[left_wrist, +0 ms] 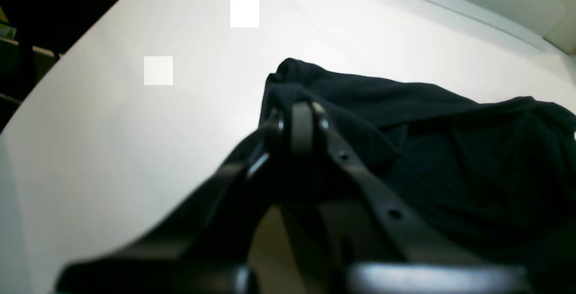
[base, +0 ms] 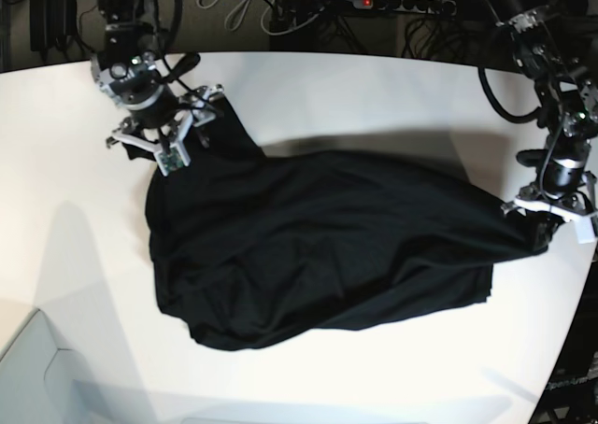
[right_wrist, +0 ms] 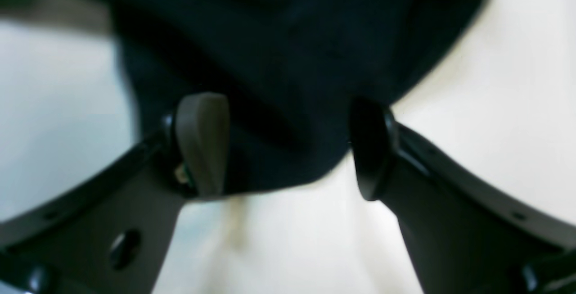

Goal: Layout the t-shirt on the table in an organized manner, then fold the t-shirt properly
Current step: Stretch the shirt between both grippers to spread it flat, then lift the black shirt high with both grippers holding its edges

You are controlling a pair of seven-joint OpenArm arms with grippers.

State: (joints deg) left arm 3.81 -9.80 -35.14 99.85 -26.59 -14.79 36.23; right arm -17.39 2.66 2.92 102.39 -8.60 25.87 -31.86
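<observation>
**Spreading a black shirt between two arms**

Lying nearest the front rim of the table (base: 308,387), the lower edge of the t-shirt (base: 318,247) forms a rounded, rumpled bulge, with bare white surface all round it. The cloth is plain black on the side that shows; no print can be seen. Its wrinkled body spreads across the middle of the table, running from the near left up and out towards both arms.

At the base view's right edge, the left gripper (base: 549,220) is clamped shut on a corner of the t-shirt, which is drawn out into a narrowing point towards it. The left wrist view shows the same thing up close: the two fingers meet over a bunched fold of black cloth (left_wrist: 405,150), and the fabric runs away to the right over the white table (left_wrist: 135,150).

Farther back, at the upper left of the base view, the right gripper (base: 177,130) stands with its jaws apart over the opposite corner of the shirt. In the right wrist view the fingers (right_wrist: 202,143) are spread wide, with dark, blurred cloth (right_wrist: 288,82) lying between and beyond them; nothing is pinched. Past the table's far edge hang cables and a power strip (base: 402,2).
</observation>
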